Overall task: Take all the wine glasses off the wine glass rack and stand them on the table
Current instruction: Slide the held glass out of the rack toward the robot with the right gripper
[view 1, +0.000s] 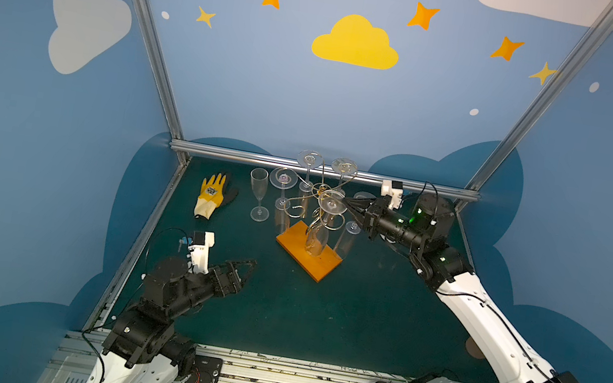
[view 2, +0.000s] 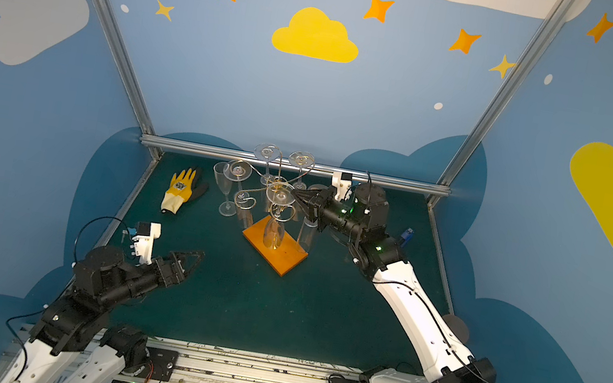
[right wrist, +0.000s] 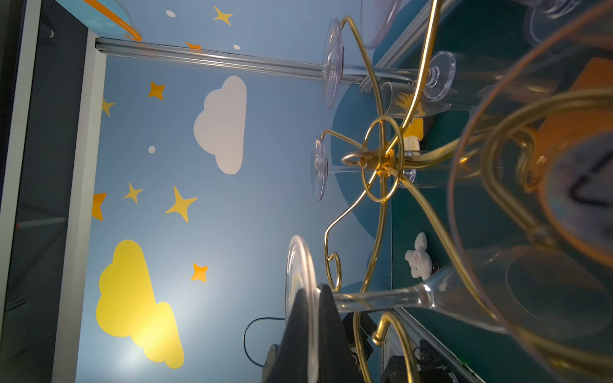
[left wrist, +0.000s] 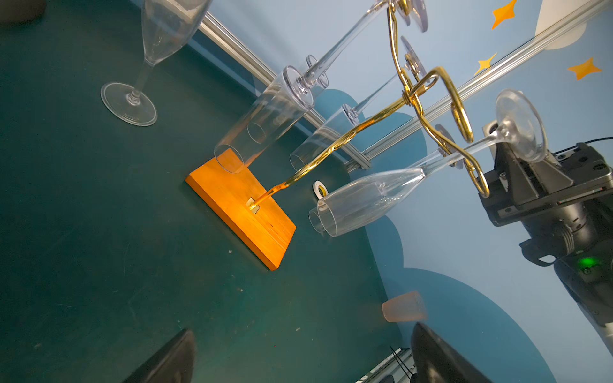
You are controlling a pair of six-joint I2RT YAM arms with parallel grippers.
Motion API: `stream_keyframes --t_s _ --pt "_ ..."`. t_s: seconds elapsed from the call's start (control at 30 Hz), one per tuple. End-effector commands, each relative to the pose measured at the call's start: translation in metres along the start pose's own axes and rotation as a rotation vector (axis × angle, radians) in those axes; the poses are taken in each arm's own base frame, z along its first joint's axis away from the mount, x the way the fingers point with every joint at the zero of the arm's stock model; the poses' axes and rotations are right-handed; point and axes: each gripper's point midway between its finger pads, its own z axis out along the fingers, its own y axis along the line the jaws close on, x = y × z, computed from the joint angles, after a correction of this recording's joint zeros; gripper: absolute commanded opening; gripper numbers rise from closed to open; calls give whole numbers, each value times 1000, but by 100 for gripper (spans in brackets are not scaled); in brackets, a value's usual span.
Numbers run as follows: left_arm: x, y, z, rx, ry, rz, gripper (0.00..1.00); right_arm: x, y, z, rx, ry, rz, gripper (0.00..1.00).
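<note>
The wine glass rack (view 1: 308,258), gold wire on an orange wooden base (view 2: 273,252), stands mid-table. A clear wine glass (view 1: 331,204) hangs bowl-down on its near right side. My right gripper (view 1: 346,207) is shut on the rim of this glass's round foot (right wrist: 300,282), one finger on each face of the disc. The stem (right wrist: 381,300) runs past a curled arm of the rack (left wrist: 464,156). My left gripper (view 1: 247,269) hangs open low over the mat at front left, away from the rack, with nothing between its fingers (left wrist: 172,358).
Three more glasses (view 1: 310,159) (view 1: 344,166) (view 1: 284,178) hang on the far arms. An upright glass (view 1: 259,197) and a yellow glove (view 1: 211,195) lie left of the rack. A tape roll (left wrist: 320,190) and a pinkish cup (left wrist: 403,306) sit to the right.
</note>
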Motion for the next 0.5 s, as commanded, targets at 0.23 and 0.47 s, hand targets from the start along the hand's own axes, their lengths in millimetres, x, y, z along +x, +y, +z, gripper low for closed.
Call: stream_keyframes --t_s 0.23,0.47 --pt "-4 -5 -9 5 -27 18 99 -22 21 -16 -67 -92 -10 0" --pt "-5 -6 -10 7 -31 17 99 -26 16 -36 -52 -141 -15 0"
